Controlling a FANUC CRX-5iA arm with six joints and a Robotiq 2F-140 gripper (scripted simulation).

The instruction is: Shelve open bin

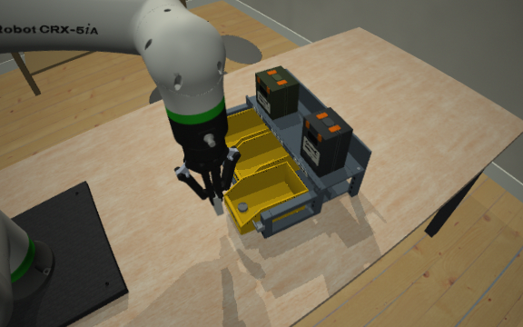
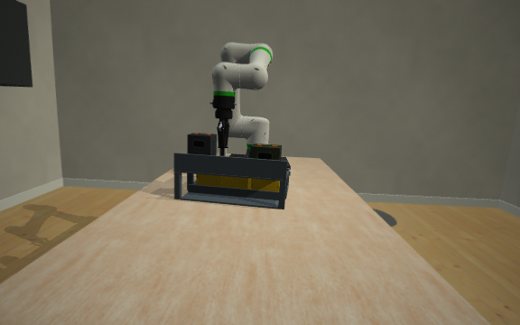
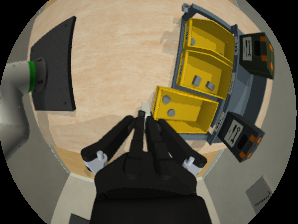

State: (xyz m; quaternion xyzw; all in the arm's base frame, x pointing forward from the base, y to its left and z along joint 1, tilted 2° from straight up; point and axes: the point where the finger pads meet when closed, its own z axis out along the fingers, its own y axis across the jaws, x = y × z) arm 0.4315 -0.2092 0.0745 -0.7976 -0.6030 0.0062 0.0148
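Three yellow open bins stand in a row in the grey shelf (image 1: 298,154). The nearest bin (image 1: 266,191) sticks out past the shelf's front farther than the other two (image 1: 261,152). A small grey part (image 1: 242,207) lies in its open front. My gripper (image 1: 217,204) is shut and empty, pointing down just in front of that bin's front left corner, close to it. In the wrist view the fingertips (image 3: 141,117) are a little left of the nearest bin (image 3: 186,111). From behind, the gripper (image 2: 222,142) hangs above the shelf (image 2: 231,181).
Two dark boxes with orange marks (image 1: 276,91) (image 1: 326,141) stand on the shelf's upper board. The robot's black base plate (image 1: 62,245) lies at the near left of the table. The table's edge is to the right of the shelf.
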